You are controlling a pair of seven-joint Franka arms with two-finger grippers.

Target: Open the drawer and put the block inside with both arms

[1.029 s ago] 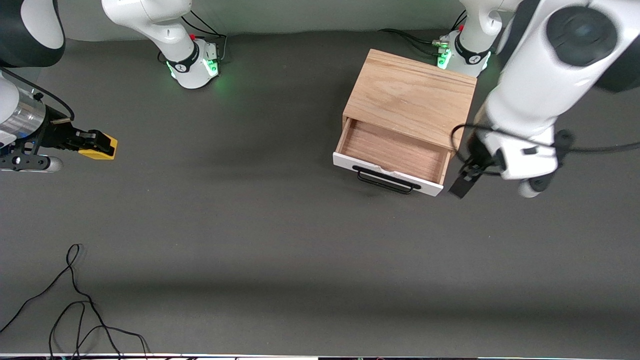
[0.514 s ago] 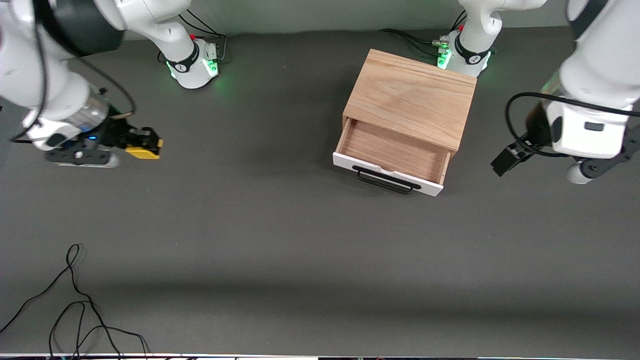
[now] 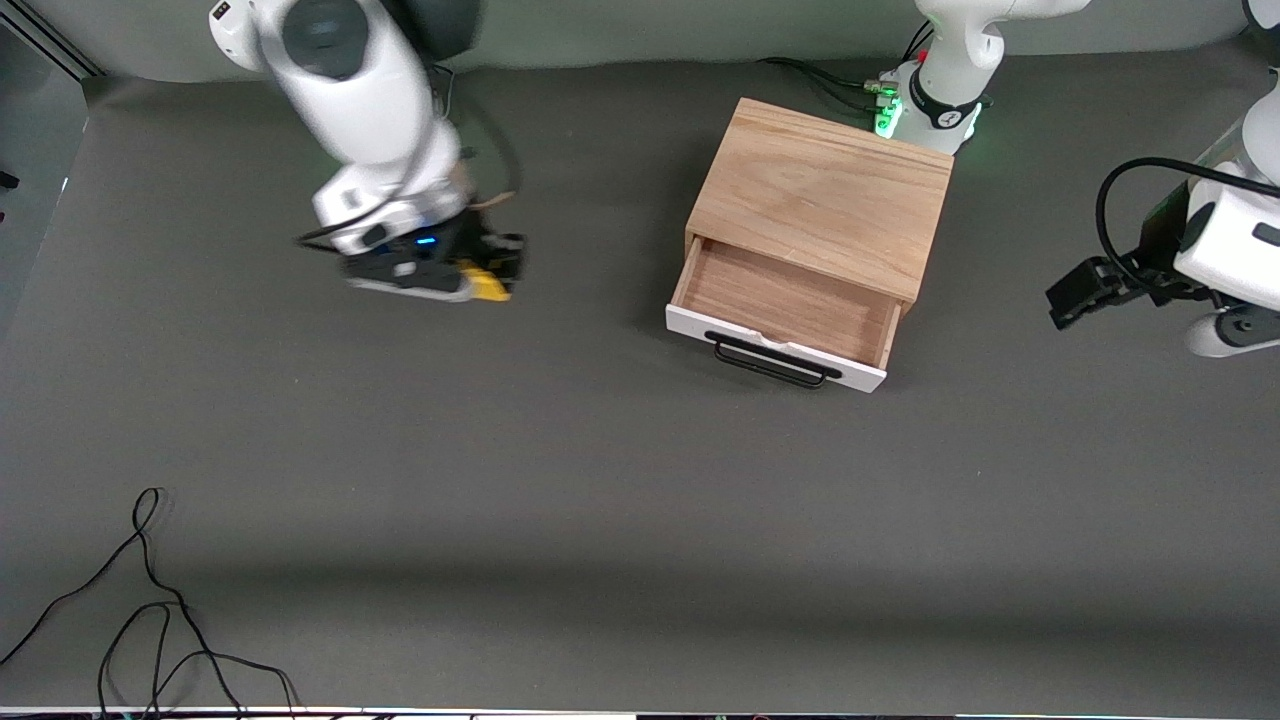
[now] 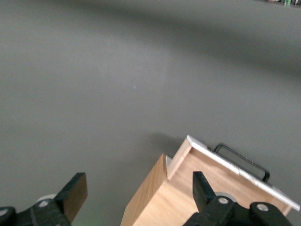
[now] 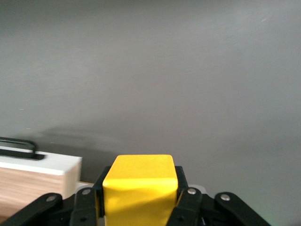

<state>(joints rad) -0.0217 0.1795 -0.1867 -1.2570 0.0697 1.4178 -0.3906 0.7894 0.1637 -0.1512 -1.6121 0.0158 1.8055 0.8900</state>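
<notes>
The wooden box [image 3: 825, 195] stands near the left arm's base, with its drawer [image 3: 785, 300] pulled open; the white front [image 3: 775, 352] and black handle [image 3: 770, 362] face the front camera. The drawer's inside looks bare. My right gripper [image 3: 495, 275] is shut on the yellow block [image 3: 488, 287], up over the table between the right arm's base and the box. In the right wrist view the block [image 5: 139, 188] sits between the fingers, with the drawer front [image 5: 40, 165] off to the left. My left gripper [image 3: 1075, 295] is open and empty beside the box, toward the left arm's end; its wrist view shows the box [image 4: 155, 197].
A loose black cable [image 3: 150, 600] lies on the table at the corner nearest the front camera, at the right arm's end. The left arm's green-lit base [image 3: 905, 105] and its cables stand just past the box. The table is dark grey.
My right arm has carried the block from the right arm's end of the table toward the drawer. My left gripper has drawn away from the drawer's side toward its own end.
</notes>
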